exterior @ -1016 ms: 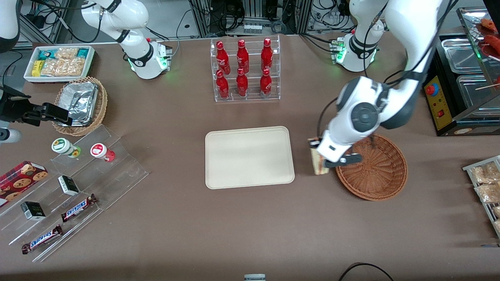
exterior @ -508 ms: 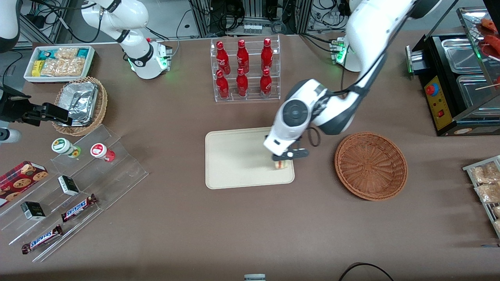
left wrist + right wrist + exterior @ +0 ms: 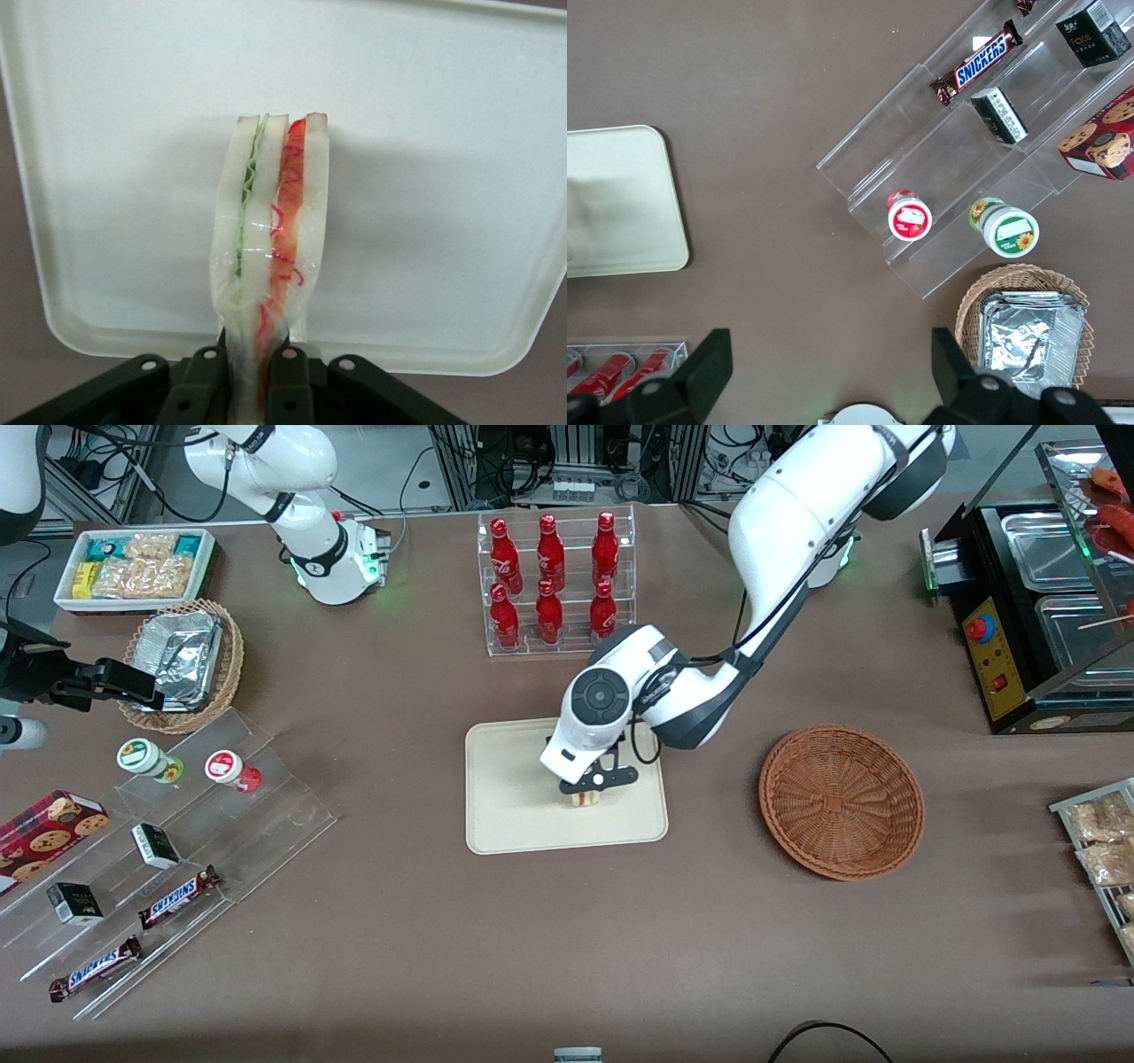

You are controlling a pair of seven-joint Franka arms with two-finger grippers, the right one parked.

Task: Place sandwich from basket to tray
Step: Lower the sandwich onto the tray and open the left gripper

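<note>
- Cream-beige tray [image 3: 514, 788] sits mid-table; the left gripper [image 3: 592, 786] hangs over the part of it toward the working arm's end, nearer its front-camera edge than its bottle-rack edge.
- Gripper is clamped on the sandwich [image 3: 270, 266]: in the wrist view both fingers [image 3: 205, 390] pinch one end of the wedge, and the filmy wrap puckers there.
- Sandwich in front view [image 3: 584, 798] shows only as a small pale bit under the gripper, inside the tray rim [image 3: 292, 341].
- Wicker basket [image 3: 842, 802] sits well apart toward the working arm's end and holds nothing visible.
- Step, as I judge it: carry is done and this is the set-down. Next move calls for a short descent until the wedge rests on the tray floor, then opening the fingers and lifting straight up.
- Risk guess: the thin wedge is held on edge and may tip flat on release; the wrap could cling to a finger.
- Hard to tell: whether the sandwich already touches the tray or hovers just above it. The wrist body hides most of it from the front.
- Fingertips show in the wrist view, but grip depth is unclear.
</note>
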